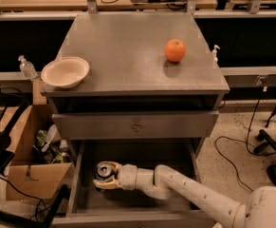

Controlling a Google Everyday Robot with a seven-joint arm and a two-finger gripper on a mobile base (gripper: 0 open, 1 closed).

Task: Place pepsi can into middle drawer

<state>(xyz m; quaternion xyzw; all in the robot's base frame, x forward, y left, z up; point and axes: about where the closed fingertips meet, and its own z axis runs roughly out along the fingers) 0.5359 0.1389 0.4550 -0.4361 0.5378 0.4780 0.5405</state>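
- pepsi can (105,169) sits inside the gripper (102,178), upright or close to it, silver top facing up toward the camera
- can is in the left part of the middle drawer (128,202), near the left side wall, roughly midway front to back
- can't tell if the can's bottom touches the drawer floor or hangs just above it
- gripper is down in the drawer, fingers opening on both sides of the can, letting go of it; pale yellowish fingers (98,184) wrap the can's lower body
- white arm (194,196) comes in from the lower right, crosses over the drawer's front right part and reaches left to the can
- middle drawer is pulled well out, grey floor bare apart from the can and gripper
- drawer above it is closed, flat grey front with a small knob (136,126)
- tabletop (123,37) of the cabinet carries a cream bowl (65,72) at the left front edge, nothing visible in the bowl
- orange (175,50) on the tabletop toward the right, well apart from the bowl
- cardboard box (27,177) on the floor left of the cabinet, open, mixed clutter inside, can't make out what
- clear spray bottle (26,67) on a ledge left of the cabinet, behind the bowl
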